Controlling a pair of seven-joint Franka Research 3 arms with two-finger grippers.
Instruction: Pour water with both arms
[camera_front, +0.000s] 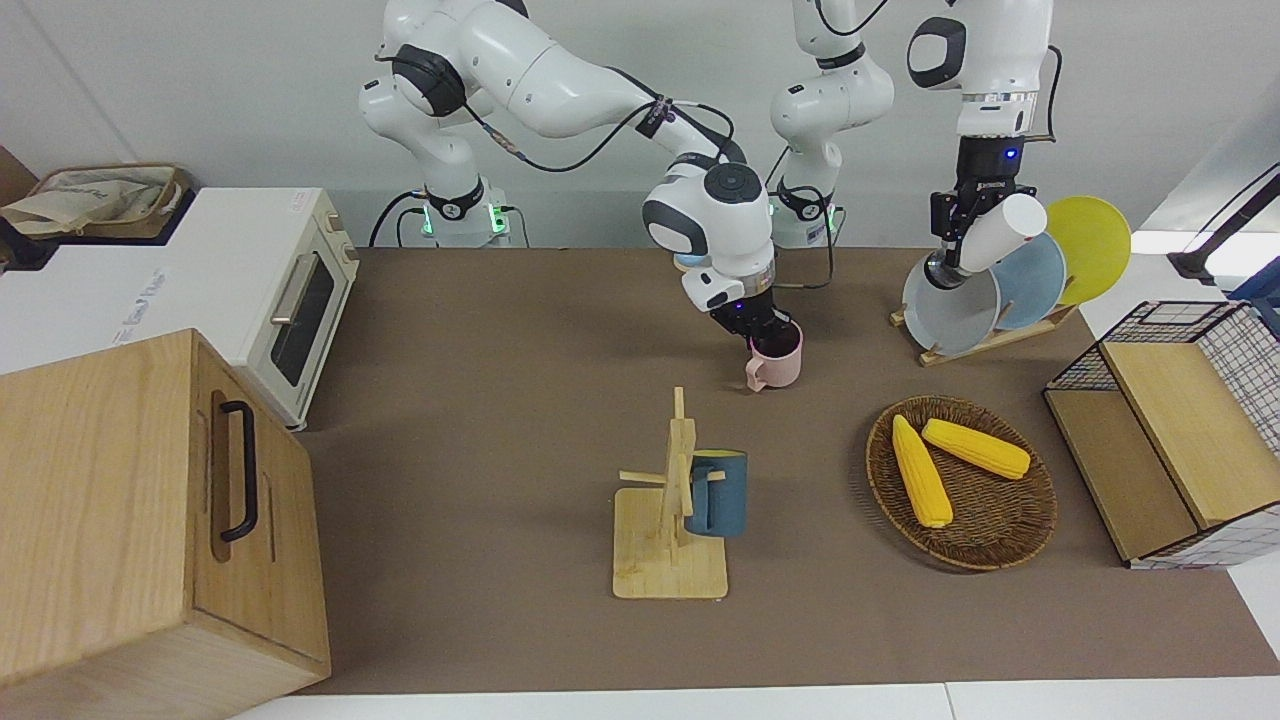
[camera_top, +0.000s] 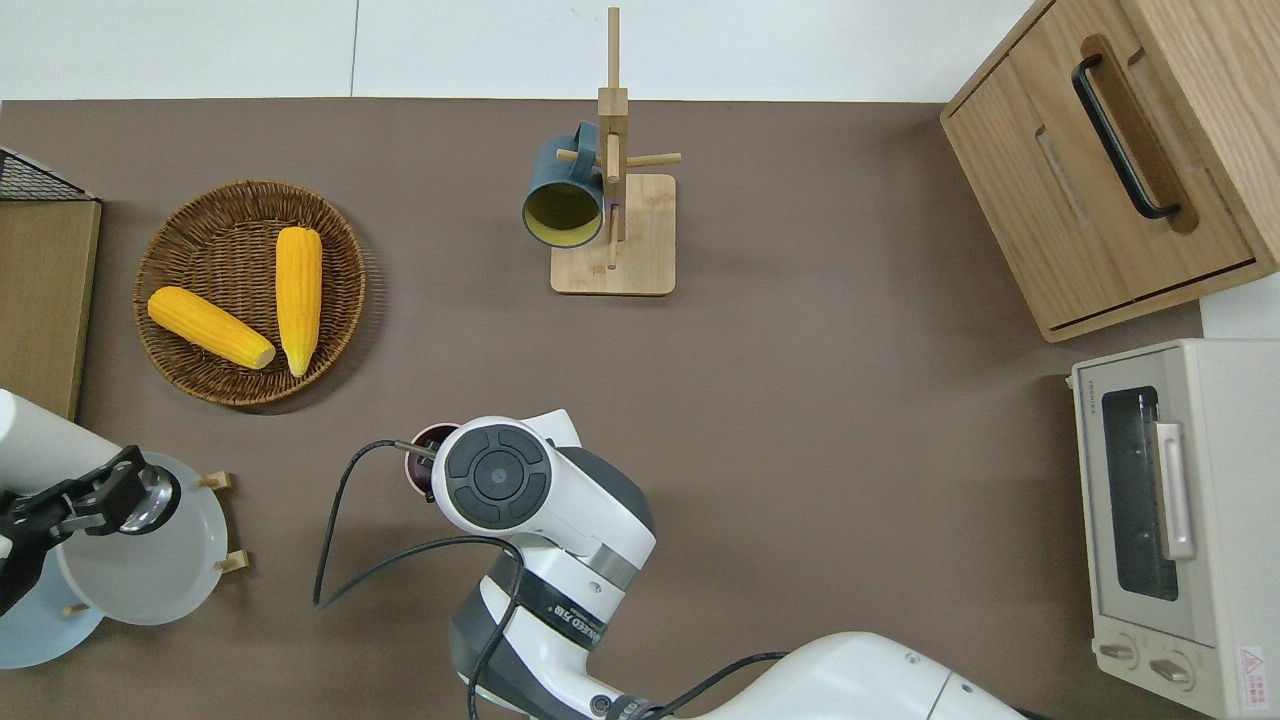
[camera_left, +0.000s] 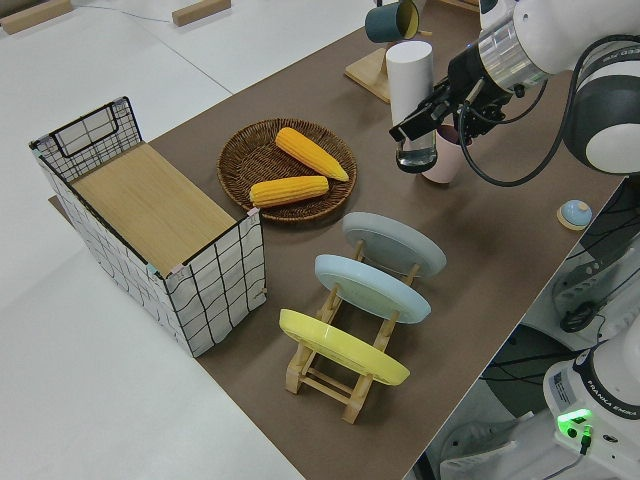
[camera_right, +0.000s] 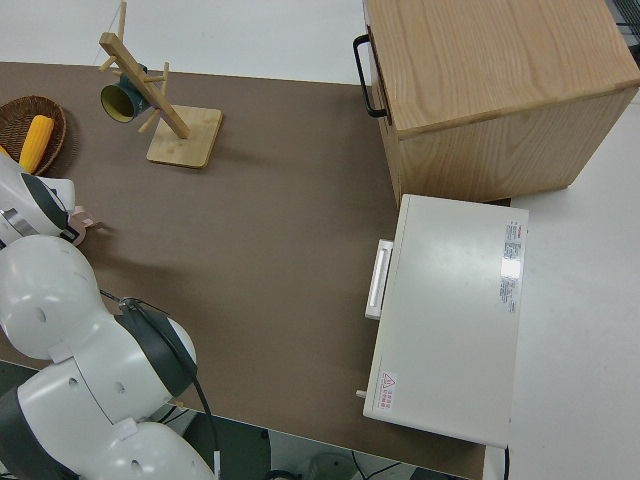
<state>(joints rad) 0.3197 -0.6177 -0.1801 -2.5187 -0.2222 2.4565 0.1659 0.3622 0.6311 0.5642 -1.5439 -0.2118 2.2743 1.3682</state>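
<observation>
The right gripper (camera_front: 770, 330) pinches the pink mug's (camera_front: 775, 367) rim mid-table, bare mat all around. The left gripper (camera_front: 950, 245) holds a tilted white cup (camera_front: 1003, 232) over the plate rack (camera_front: 985, 340).

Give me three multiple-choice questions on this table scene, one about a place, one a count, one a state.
1. Where is the blue mug?
A. on the wooden mug stand
B. in the basket
C. on the toaster oven

2. How many corn cobs lie in the wicker basket?
A. one
B. two
C. three

3. What does the left hand hold?
A. a plate
B. nothing
C. a white cup, tilted

Answers: 1 A, it hangs on a peg; 2 B, two yellow cobs; 3 C, the fingers clamp the cup in the air.
</observation>
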